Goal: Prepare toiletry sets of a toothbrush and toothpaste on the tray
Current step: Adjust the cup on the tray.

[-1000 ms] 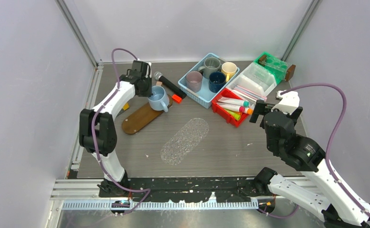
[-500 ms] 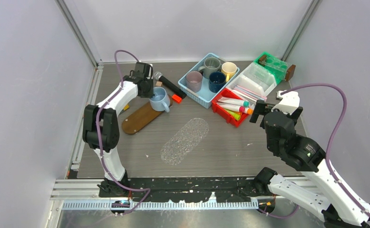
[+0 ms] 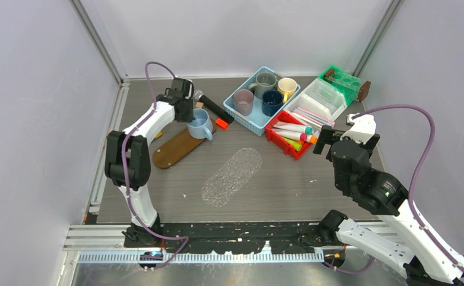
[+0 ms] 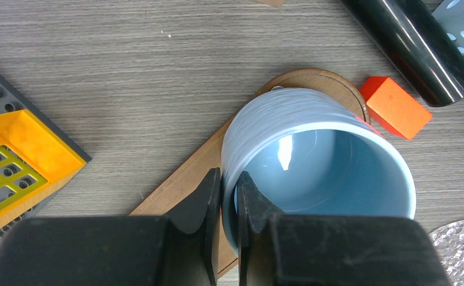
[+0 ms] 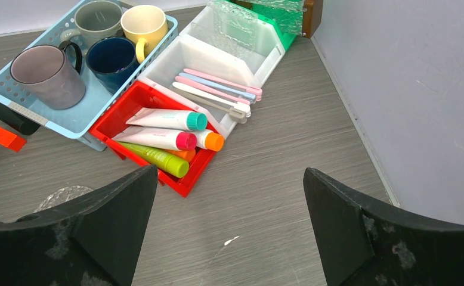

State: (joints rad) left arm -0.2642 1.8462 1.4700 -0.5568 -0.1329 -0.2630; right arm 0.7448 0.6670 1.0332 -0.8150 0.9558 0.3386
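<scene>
My left gripper (image 4: 228, 179) is shut on the rim of a light blue mug (image 4: 319, 161), one finger inside and one outside. The mug (image 3: 200, 125) is over the far end of a brown wooden oval tray (image 3: 176, 149); whether it touches the tray I cannot tell. Pastel toothbrushes (image 5: 217, 89) lie in a white bin (image 5: 229, 56). Toothpaste tubes (image 5: 164, 138) lie in a red bin (image 5: 185, 185). My right gripper (image 5: 229, 173) hangs wide open and holds nothing, above the bare table just near of the red bin.
A black microphone (image 4: 414, 47) and an orange block (image 4: 393, 107) lie beside the mug. A blue basket (image 5: 45, 116) holds several mugs. A clear textured oval mat (image 3: 232, 176) lies mid-table. A yellow and grey brick plate (image 4: 15, 155) sits left of the tray. A green box (image 3: 340, 77) stands at the back right.
The left arm's elbow has swung slightly right and the held mug has come down a little. The right arm has not moved.
</scene>
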